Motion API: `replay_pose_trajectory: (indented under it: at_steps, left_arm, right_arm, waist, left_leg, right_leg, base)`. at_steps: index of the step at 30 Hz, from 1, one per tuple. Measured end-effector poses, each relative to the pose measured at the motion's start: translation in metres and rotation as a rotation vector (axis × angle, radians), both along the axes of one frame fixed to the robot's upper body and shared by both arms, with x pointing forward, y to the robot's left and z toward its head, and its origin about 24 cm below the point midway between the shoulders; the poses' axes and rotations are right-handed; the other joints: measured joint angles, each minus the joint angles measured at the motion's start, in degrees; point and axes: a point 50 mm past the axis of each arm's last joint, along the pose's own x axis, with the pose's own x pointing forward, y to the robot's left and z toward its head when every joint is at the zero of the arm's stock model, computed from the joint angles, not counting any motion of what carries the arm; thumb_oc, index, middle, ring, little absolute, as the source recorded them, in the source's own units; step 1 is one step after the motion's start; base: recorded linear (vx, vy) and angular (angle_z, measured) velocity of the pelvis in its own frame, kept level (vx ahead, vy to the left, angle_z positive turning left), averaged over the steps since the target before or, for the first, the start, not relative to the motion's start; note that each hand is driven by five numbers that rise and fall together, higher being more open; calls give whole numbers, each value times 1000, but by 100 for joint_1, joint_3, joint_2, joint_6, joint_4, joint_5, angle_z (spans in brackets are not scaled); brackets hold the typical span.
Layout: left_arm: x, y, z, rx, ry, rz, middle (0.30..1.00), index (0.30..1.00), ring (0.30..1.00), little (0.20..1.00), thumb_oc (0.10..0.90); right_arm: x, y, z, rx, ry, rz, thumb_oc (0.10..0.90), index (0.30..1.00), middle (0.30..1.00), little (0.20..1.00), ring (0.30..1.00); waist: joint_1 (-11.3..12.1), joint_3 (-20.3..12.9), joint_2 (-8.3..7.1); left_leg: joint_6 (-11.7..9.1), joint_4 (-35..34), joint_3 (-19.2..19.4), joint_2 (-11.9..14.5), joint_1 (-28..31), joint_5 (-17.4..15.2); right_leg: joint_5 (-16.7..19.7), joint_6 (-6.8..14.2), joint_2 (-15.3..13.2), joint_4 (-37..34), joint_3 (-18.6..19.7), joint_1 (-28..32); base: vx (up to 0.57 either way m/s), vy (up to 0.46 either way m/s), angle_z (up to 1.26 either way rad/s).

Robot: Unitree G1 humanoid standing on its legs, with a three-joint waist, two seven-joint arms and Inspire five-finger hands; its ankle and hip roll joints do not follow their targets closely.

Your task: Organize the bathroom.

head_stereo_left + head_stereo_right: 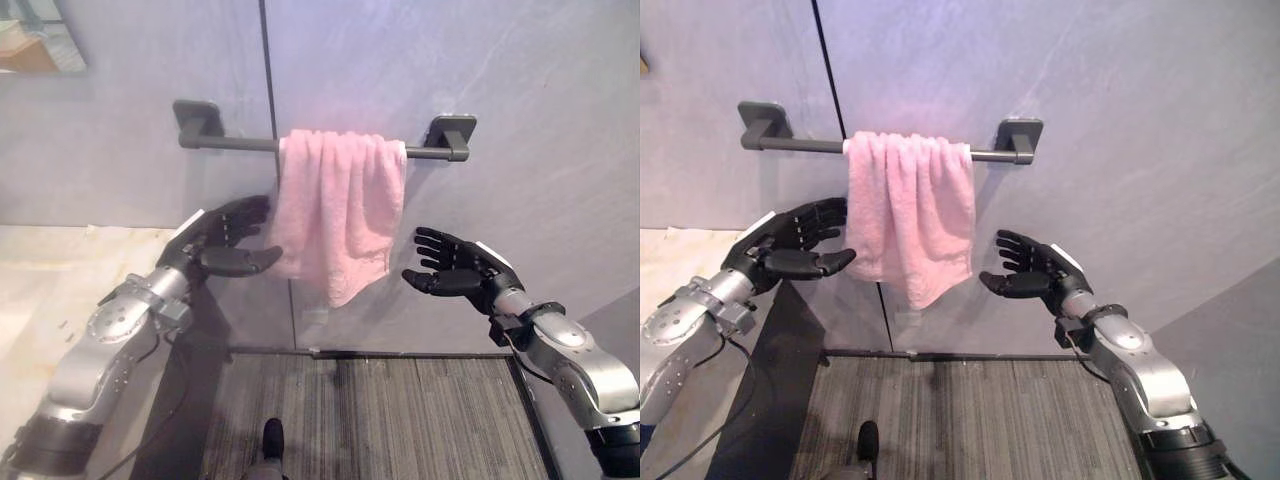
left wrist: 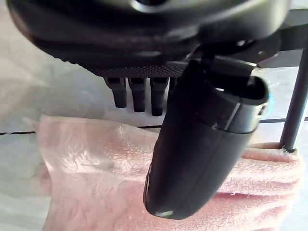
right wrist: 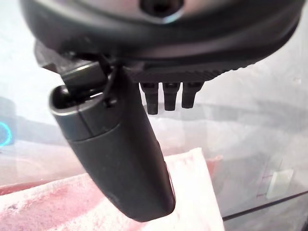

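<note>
Left hand [image 1: 222,240], dark, fingers straight and thumb spread, empty, raised just beside one hanging edge of the pink towel [image 1: 342,210]; whether the thumb tip touches the cloth cannot be told. Right hand [image 1: 458,268], likewise spread and empty, palm turned toward the towel's other edge, with a clear gap of wall between. Between the two hands the towel hangs bunched in soft vertical folds, its terry pile looped and fluffy, its lower hem slanting to a point. Above the hands, the towel is draped over a dark grey rail [image 1: 238,142], a straight round bar on two squared brackets [image 1: 449,129] fixed to the wall [image 1: 540,120], which is smooth pale grey panelling split by a dark vertical seam. Below both hands lies a grey ribbed floor mat [image 1: 400,410]. The left wrist view adds the bar [image 2: 294,96] passing beside the towel's folded top [image 2: 86,168]; the right wrist view shows a towel corner [image 3: 192,192] past its thumb.
</note>
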Motion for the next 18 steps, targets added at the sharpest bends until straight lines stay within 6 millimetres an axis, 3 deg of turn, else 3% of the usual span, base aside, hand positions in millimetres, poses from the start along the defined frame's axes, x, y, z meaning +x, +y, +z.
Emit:
replay_pose_trajectory:
  at_steps: [10,18]
  left_arm:
    - [0,-1,-1,-1,7,-8,900,900,900,900,800]
    - [0,-3,-3,28,42,-53,900,900,900,900,800]
  right_arm:
    - [1,17,1,256,69,96,800,900,900,900,900]
    - [2,28,-1,277,92,150,800,900,900,900,900]
  waist:
    - [2,-139,-157]
    - [37,-289,-173]
  left_leg:
    - [-1,-45,-36,-21,-18,-3]
    - [75,-168,-119,-101,-54,55]
  right_leg:
    - [25,4,-1,-85,-32,22]
    - [40,18,-39,-170,-137,22]
  base:
    - [8,7,1]
    - [3,8,8]
